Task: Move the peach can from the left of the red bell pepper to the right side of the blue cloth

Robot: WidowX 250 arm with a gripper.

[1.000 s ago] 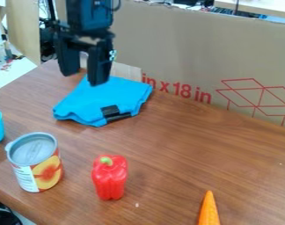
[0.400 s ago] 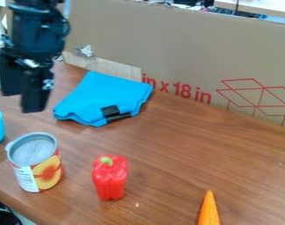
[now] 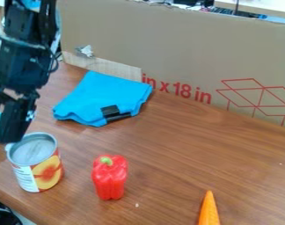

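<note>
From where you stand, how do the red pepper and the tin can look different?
The red pepper is a single glossy red with a green stem, while the can wears a fruit-picture label and has a grey top. The can is wider than the pepper. The pepper has a lobed, bulging body; the can is a smooth-sided cylinder. Both stand upright on the wooden table.

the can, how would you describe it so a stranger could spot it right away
On the brown table before the big cardboard panel, find the blue cloth, then look nearer the camera and left in the view. The can stands upright there; its grey top and orange fruit picture set it apart from the red, green-stemmed pepper to its right.
</note>
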